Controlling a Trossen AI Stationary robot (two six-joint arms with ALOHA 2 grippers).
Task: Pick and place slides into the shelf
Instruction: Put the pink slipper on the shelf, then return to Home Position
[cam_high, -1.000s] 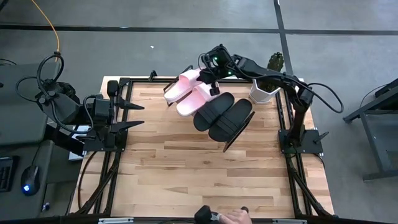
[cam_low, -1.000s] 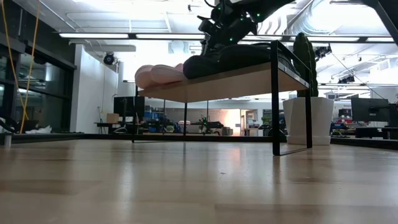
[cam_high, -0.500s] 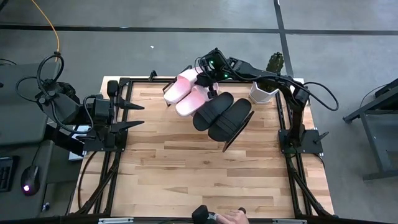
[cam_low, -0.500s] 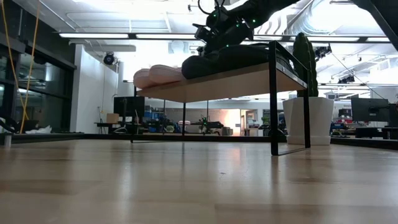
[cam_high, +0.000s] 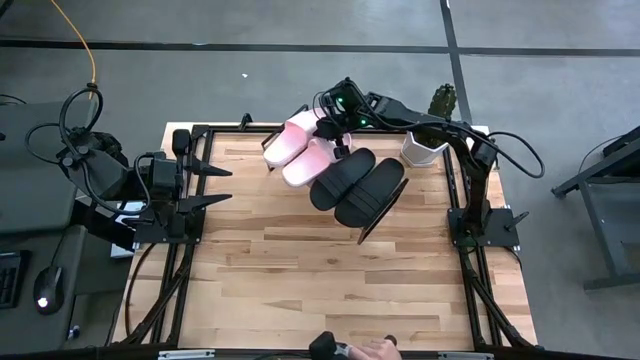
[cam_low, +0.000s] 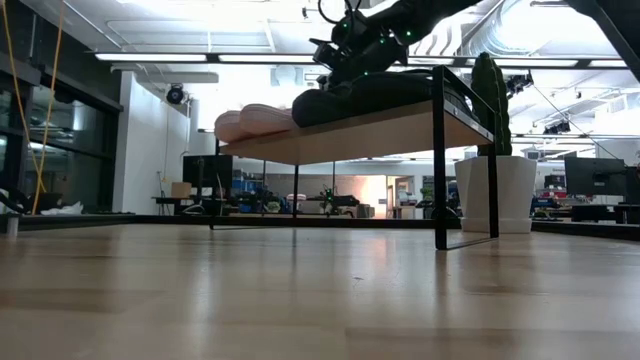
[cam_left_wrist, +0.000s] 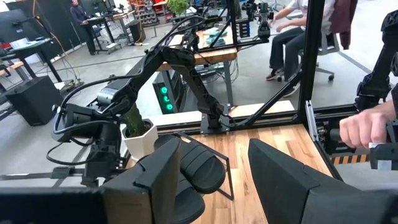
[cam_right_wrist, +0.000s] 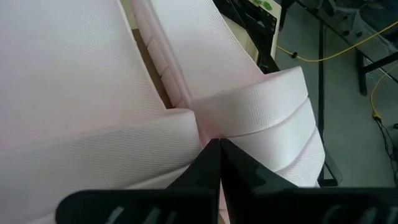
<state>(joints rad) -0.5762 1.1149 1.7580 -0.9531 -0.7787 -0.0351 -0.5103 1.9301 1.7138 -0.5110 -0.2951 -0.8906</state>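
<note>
Right gripper (cam_high: 338, 128): jaws fully closed, tips pressed together, holding nothing. The right wrist view shows the closed tips at the seam between the two pink slides (cam_high: 300, 147), just where their straps meet; contact looks likely but is not certain. The arm reaches in over the far end of the shelf (cam_low: 350, 131).

All four slides lie on the shelf's slanted board: the pink pair toward the left arm's side, the black pair (cam_high: 358, 185) beside them. The shelf stands at the far part of the counter (cam_high: 300, 280), next to the white cactus pot (cam_high: 424, 148).

Left gripper (cam_high: 215, 186): jaws open and empty, parked at its own edge of the counter, well apart from the shelf.

Assessment: placing appears finished; the step in hand looks like nudging the pink pair straight. Next move calls for a gentle push or a clean lift away, without dragging a slide off the slant.
</note>
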